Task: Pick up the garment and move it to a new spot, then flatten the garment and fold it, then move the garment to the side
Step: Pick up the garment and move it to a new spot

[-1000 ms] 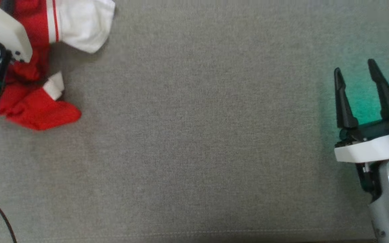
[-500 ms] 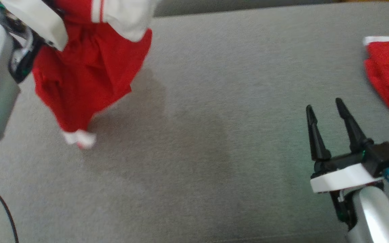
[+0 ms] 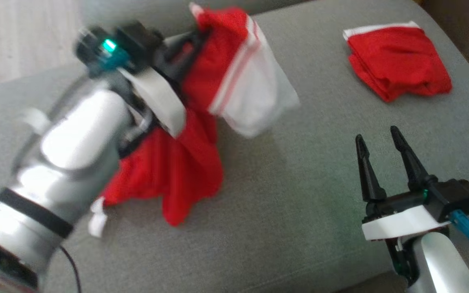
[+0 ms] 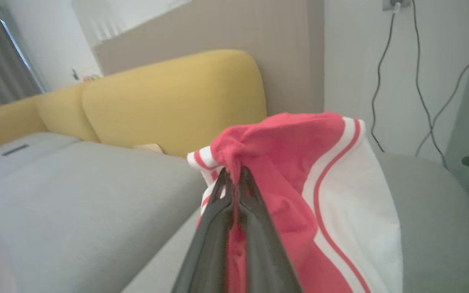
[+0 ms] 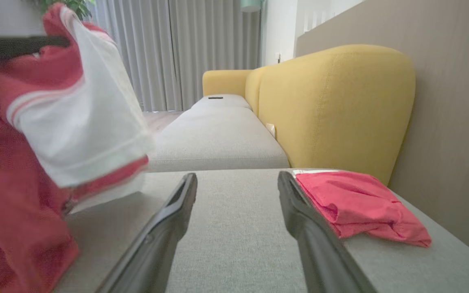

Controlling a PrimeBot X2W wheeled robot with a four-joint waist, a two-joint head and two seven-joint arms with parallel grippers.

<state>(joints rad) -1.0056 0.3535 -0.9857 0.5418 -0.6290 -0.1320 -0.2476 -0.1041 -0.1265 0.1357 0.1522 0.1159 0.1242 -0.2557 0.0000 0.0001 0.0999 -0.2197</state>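
The left end effector (image 3: pixel 200 34) is pinched shut on a bunched red edge of the red-and-white garment (image 3: pixel 193 162), fingers pressed together in the left wrist view (image 4: pixel 234 173). In the head view the garment hangs at about 10 o'clock over the grey upholstered seat (image 3: pixel 279 224). Its white panel flares toward 12 o'clock and its lower red folds reach down to the seat. The right end effector (image 3: pixel 376 134) sits at 4 o'clock, fingers spread wide and holding nothing, well apart from the garment. A folded red cloth (image 3: pixel 401 61) lies on the seat at 2 o'clock. In the right wrist view, a yellow backrest (image 5: pixel 332 101) rises behind that cloth.
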